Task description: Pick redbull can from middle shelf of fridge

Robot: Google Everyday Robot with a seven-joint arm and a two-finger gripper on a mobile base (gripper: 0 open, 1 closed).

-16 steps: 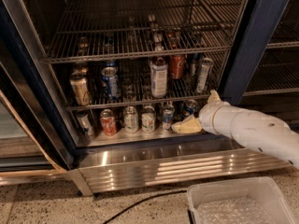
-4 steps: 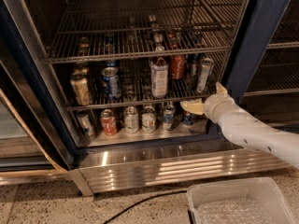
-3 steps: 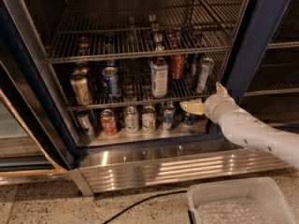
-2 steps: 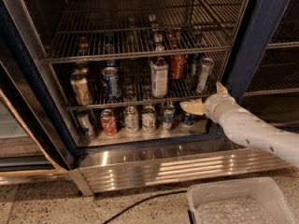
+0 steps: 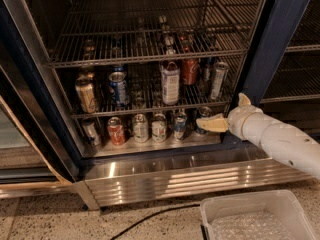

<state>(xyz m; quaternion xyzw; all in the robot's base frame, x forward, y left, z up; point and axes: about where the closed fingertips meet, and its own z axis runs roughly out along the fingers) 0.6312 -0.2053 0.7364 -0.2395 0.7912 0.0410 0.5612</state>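
Note:
The fridge (image 5: 266, 39) stands open, with a dark blue frame. Its middle shelf (image 5: 150, 110) is a wire rack. The redbull can (image 5: 218, 80), slim and silvery with bluish patches, stands upright at the right end of that rack. My gripper (image 5: 228, 112) is at the fridge's lower right, in front of the rack's right end, below and slightly right of the can, not touching it. It is open and empty: one beige finger (image 5: 212, 123) points left, the other (image 5: 243, 99) points up.
The middle shelf also holds a tan can (image 5: 86, 95), a blue soda can (image 5: 118, 88), a white-label bottle (image 5: 170, 82), a red can (image 5: 190, 71) and a dark can (image 5: 207, 69). Several cans stand on the fridge floor (image 5: 145, 145). A white bin (image 5: 252, 216) and a cable (image 5: 150, 217) lie on the ground.
Since 5.3 s ago the gripper has risen toward the right end of the middle shelf. Over the last second it has dipped slightly down and right. The cans have not moved.

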